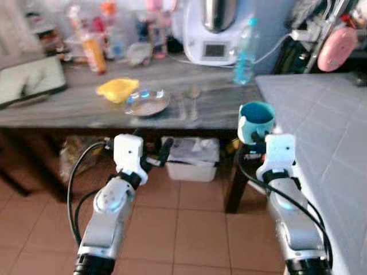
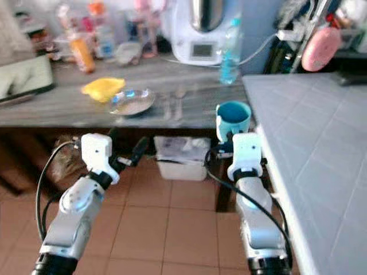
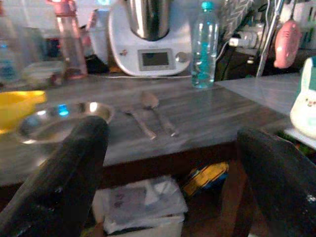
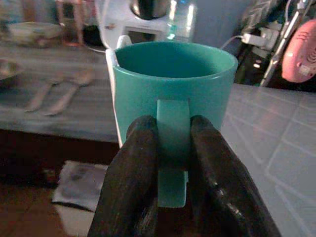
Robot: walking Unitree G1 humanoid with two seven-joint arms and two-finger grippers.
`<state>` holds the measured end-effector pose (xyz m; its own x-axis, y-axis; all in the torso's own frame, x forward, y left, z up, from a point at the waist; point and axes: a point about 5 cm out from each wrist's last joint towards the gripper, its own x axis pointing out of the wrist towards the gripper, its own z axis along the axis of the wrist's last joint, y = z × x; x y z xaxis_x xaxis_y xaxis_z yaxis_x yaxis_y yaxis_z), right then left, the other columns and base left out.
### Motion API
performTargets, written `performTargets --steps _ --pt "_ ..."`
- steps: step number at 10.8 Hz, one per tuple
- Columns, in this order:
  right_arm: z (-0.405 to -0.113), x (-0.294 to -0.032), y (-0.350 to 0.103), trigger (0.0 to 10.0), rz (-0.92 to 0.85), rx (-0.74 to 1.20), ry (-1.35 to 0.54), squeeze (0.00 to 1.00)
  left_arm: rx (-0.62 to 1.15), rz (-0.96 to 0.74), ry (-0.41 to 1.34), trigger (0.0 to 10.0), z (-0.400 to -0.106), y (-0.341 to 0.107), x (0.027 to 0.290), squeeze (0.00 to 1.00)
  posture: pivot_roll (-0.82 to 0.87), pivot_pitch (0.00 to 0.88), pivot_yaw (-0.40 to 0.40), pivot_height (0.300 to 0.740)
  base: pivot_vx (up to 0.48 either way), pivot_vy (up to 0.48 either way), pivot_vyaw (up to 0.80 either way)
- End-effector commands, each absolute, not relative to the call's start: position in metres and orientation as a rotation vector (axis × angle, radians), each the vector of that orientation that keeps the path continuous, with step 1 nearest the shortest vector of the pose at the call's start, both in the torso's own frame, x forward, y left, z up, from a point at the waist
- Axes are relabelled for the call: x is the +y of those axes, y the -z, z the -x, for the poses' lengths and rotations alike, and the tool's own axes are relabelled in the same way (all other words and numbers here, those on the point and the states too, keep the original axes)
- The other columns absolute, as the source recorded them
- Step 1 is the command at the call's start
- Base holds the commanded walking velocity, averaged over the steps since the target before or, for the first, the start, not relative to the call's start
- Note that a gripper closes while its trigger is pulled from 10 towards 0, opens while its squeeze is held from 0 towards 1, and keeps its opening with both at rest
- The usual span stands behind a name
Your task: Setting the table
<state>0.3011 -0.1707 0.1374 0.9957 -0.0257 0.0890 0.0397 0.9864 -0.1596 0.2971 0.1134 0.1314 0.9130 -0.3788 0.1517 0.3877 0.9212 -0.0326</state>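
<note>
Holding: right claw (image 4: 173, 148) pinches the flat handle of the teal mug (image 4: 174, 94) between its two fingers, mug upright, raised in the air at the corner where the grey wooden bench (image 1: 74, 109) meets the tiled bench (image 1: 321, 114).
Handling: the mug looks rigid and glazed, likely ceramic, so moderately heavy, slick and breakable if knocked on a bench edge. A pinch on the handle alone lets the body swing; I judge a slow, level carry is wise.
Best hold: the handle, as now, close to the mug wall.
Look of mug: plain teal inside and out, round open mouth, slab-like handle; whether anything is inside cannot be told.
Left claw: (image 3: 173, 163) spread wide, holding nothing, hanging in front of and higher than the front edge of the wooden bench.
Already on bench: steel bowl (image 1: 147, 102), yellow bowl (image 1: 117, 89), a spoon (image 3: 157, 109) and a second piece of cutlery (image 3: 140, 123) lying side by side.
Behind: water bottle (image 1: 245, 51), white kitchen machine (image 1: 211, 31).
</note>
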Motion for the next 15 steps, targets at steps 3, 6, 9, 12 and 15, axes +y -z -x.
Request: performTargets --steps 3,6,9,12,15 --pt "-0.304 -0.168 -0.148 10.0 0.179 -0.141 0.022 0.00 -0.160 0.026 0.387 10.0 -0.299 -0.137 0.122 0.00 0.00 0.029 0.040 0.740 0.480 0.000 0.00" --pt "-0.308 -0.157 -0.164 10.0 0.194 -0.213 -0.058 0.00 -0.169 0.002 0.355 10.0 -0.297 -0.141 0.134 0.00 0.01 0.027 0.042 0.740 0.480 0.000 0.00" --pt "-0.307 -0.150 -0.172 10.0 0.196 -0.241 -0.131 0.00 -0.157 -0.025 0.304 10.0 -0.287 -0.138 0.149 0.00 0.02 0.029 0.041 0.740 0.480 0.000 0.00" --pt "-0.305 -0.144 -0.181 10.0 0.206 -0.277 -0.157 0.00 -0.171 -0.042 0.299 10.0 -0.278 -0.145 0.152 0.00 0.02 0.035 0.040 0.740 0.000 0.000 0.00" --pt "-0.303 -0.141 -0.185 10.0 0.201 -0.288 -0.183 0.00 -0.156 -0.101 0.329 10.0 -0.259 -0.152 0.172 0.00 0.04 0.039 0.037 0.740 0.000 0.000 0.00"
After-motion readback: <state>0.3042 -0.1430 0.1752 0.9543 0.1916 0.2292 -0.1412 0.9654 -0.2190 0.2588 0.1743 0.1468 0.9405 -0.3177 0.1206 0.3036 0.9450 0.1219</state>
